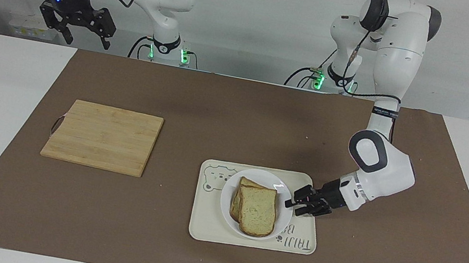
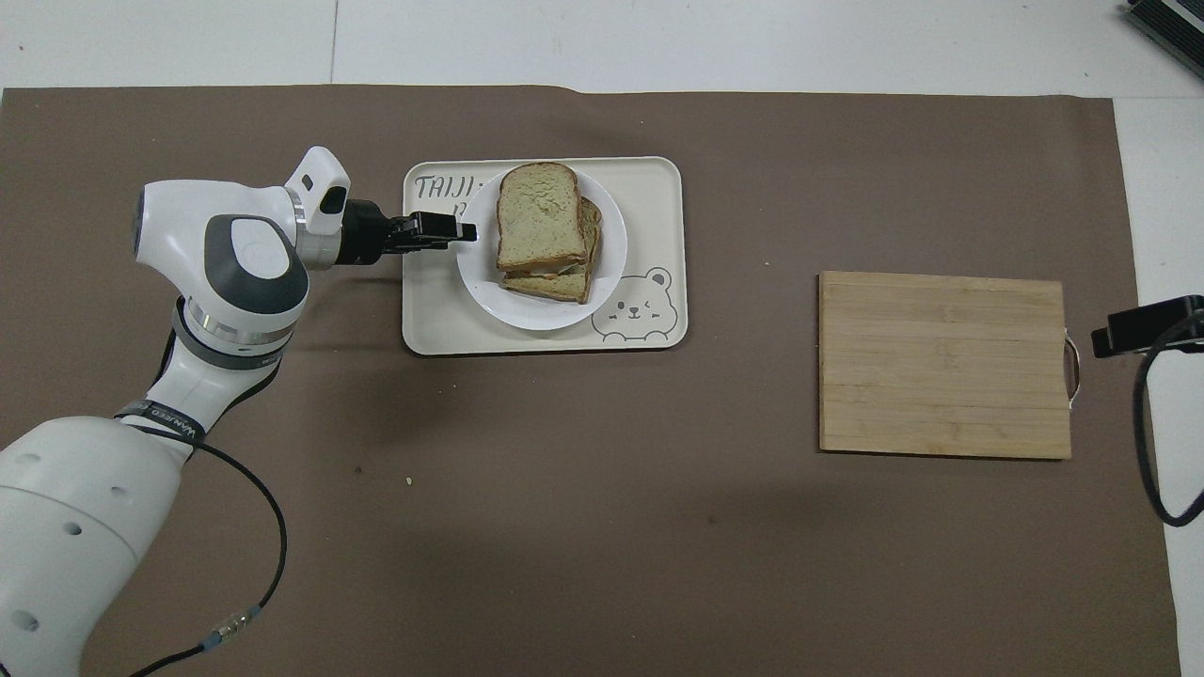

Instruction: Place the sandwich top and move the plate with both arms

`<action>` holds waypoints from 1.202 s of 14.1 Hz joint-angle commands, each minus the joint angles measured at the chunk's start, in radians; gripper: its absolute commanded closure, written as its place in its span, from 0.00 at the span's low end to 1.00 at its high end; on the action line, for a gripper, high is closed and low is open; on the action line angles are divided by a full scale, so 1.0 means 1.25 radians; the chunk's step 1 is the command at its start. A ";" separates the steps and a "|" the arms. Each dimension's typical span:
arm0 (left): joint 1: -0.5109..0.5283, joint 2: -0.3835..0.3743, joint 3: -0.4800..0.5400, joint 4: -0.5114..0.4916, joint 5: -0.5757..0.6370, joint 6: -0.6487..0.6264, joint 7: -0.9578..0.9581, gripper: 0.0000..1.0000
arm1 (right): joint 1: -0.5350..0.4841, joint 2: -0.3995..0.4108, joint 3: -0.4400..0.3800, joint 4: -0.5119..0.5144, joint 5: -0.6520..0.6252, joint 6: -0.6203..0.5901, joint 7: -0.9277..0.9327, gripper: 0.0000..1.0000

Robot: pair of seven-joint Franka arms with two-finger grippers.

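The sandwich top point(image 1: 256, 211) point(image 2: 537, 215), a pale slice with a brown crust, lies on the stacked sandwich. The sandwich sits on the small white plate point(image 1: 227, 198) point(image 2: 480, 287). The plate rests on the cream tray point(image 1: 207, 230) point(image 2: 442, 324). My left gripper point(image 1: 289, 203) point(image 2: 467, 230) reaches in low from the left arm's end and is opening at the plate's rim. My right gripper point(image 1: 85, 35) is open and empty. It waits raised above the table's edge at the right arm's end, near the robots.
A bamboo cutting board point(image 1: 103, 136) point(image 2: 943, 364) lies on the brown mat toward the right arm's end. The tray with its bear drawing sits mid-table. A few crumbs lie on the mat. White table borders the mat at both ends.
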 commanded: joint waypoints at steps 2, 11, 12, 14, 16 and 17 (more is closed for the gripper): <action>-0.009 -0.105 0.012 0.025 0.211 -0.007 -0.244 0.26 | -0.007 0.007 0.003 0.013 0.014 -0.006 -0.016 0.00; 0.007 -0.357 0.085 0.055 0.613 -0.334 -0.311 0.14 | -0.007 0.007 0.003 0.014 0.014 -0.005 -0.016 0.00; 0.007 -0.359 0.085 0.074 0.652 -0.359 -0.311 0.09 | -0.007 0.007 0.003 0.013 0.014 -0.006 -0.016 0.00; 0.007 -0.371 0.084 0.108 0.738 -0.404 -0.310 0.00 | -0.007 0.007 0.003 0.013 0.014 -0.008 -0.016 0.00; 0.006 -0.414 0.081 0.106 0.784 -0.440 -0.310 0.00 | -0.007 0.007 0.003 0.014 0.014 -0.006 -0.016 0.00; 0.006 -0.430 0.084 0.108 0.791 -0.460 -0.310 0.00 | -0.007 0.007 0.003 0.013 0.014 -0.005 -0.016 0.00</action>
